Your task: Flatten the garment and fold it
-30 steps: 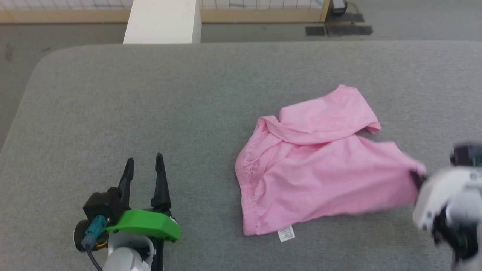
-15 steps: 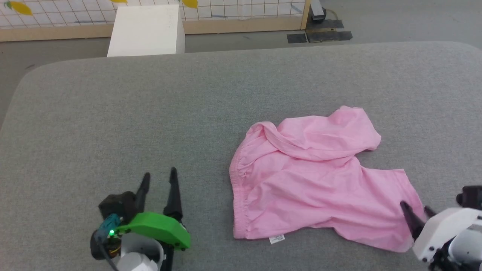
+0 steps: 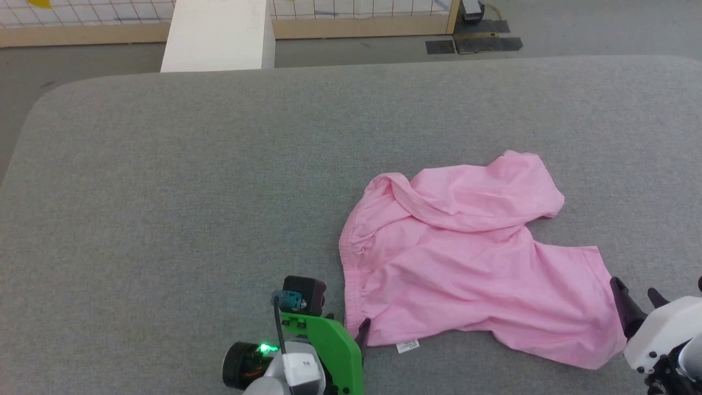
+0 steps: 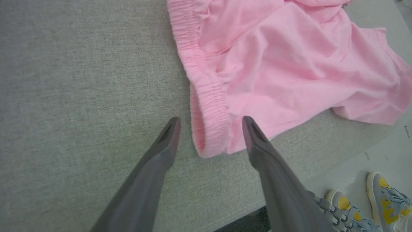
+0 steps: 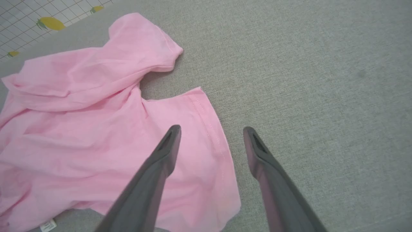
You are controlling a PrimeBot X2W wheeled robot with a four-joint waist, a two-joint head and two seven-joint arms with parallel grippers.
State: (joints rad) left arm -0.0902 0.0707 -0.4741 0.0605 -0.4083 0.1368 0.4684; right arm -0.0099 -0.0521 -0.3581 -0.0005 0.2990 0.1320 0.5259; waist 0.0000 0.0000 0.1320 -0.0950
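Pink shorts (image 3: 466, 263) lie crumpled on grey padded table (image 3: 164, 192), right of centre, white care label (image 3: 407, 346) at near edge. Our L gripper (image 4: 210, 120): fingers apart, straddling waistband (image 4: 206, 96) corner. R gripper (image 5: 211, 129): fingers apart too, one over leg hem (image 5: 206, 119), other over bare table. We can't tell if either touches fabric.

Left claw (image 4: 210, 120) reached garment (image 3: 466, 274) waistband corner
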